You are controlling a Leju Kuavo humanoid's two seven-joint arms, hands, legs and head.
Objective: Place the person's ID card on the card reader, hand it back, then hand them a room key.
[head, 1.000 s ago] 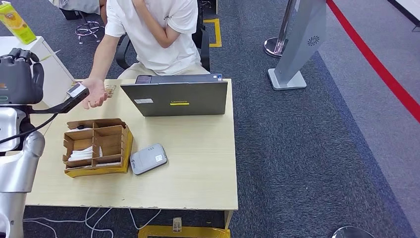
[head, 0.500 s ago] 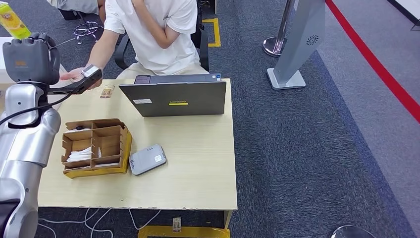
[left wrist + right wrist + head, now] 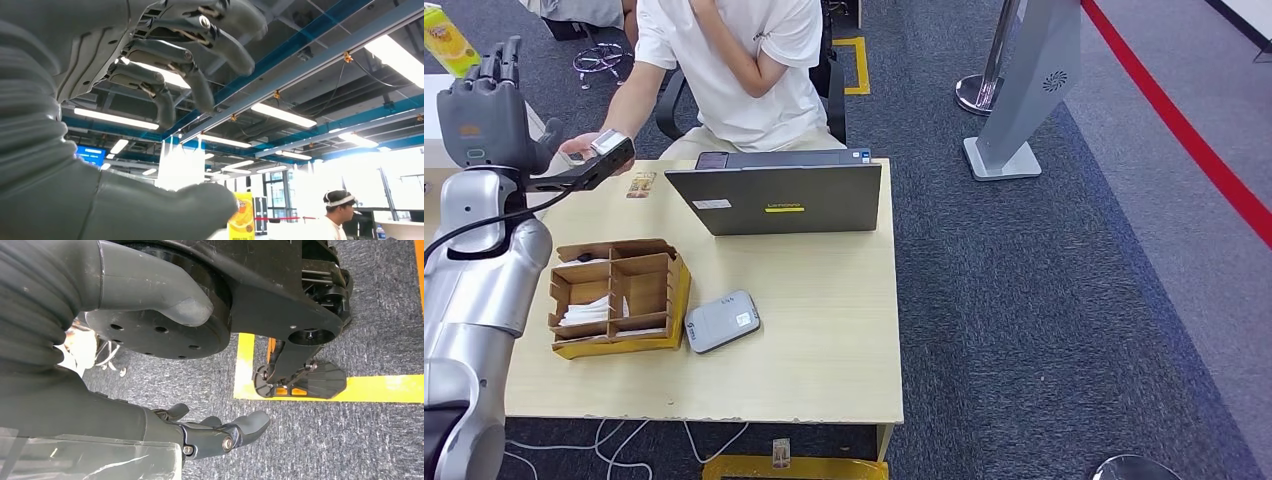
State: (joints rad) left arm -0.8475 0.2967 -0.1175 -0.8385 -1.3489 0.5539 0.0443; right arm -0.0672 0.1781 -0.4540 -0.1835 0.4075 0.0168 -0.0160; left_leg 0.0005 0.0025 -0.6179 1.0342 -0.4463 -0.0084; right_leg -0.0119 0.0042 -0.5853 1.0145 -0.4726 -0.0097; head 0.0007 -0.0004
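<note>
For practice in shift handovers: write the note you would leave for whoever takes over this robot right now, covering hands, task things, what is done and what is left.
Left hand: raised, fingers apart, empty, beside the person's hand.
Right hand: hanging, empty.
Card reader: on the table, nothing on it.
White cards: in the cardboard box.
Done: cannot tell; a small card with a picture, likely the ID card, lies on the table left of the laptop.
Left: probably the room key handover at least.

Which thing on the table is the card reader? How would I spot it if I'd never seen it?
Start at the light wooden table with the grey laptop at its far edge. Nearer the front sits a brown cardboard box split into compartments. The card reader lies right beside that box: a small, flat, grey pad with rounded corners and a little white label, the one thing there that is neither cardboard nor a computer.
</note>
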